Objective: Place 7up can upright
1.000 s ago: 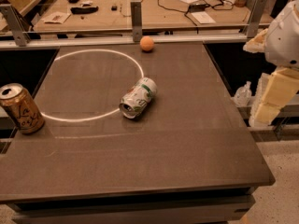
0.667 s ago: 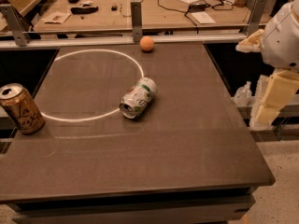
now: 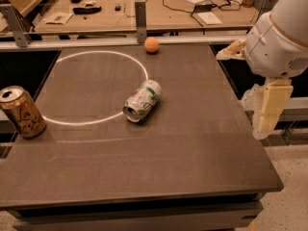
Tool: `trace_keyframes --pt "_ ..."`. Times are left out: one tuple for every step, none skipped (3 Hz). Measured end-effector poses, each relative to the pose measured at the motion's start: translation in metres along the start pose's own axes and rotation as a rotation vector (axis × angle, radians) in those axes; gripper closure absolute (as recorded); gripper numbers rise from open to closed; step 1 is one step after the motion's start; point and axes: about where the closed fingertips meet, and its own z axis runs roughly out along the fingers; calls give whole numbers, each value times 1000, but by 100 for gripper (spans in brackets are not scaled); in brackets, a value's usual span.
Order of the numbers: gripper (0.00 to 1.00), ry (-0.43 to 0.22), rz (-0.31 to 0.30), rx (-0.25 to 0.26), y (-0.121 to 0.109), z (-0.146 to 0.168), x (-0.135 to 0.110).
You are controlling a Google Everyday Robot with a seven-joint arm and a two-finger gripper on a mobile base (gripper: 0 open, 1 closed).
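the 7up can [image 3: 142,100] lies on its side on the table [image 3: 192,143], well to the left of the jaws and lower than them, so if you close on its round, dented flank off-centre it could roll out of reach toward the gold can [image 3: 21,112] farther left, or be set down tilted and topple again. the jaws hang past the table's right edge on the arm [image 3: 279,37], and they are wide open. since a second ago the arm has edged left toward the table, while the can has not stirred.
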Motion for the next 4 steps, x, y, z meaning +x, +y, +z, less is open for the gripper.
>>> trace_keyframes --pt "0 -19 -77 -23 -6 12 -6" --pt "0 -15 -67 21 -10 17 -5" --pt "0 -17 -66 52 -17 18 -6" --pt "0 6 -97 79 -29 21 -8"
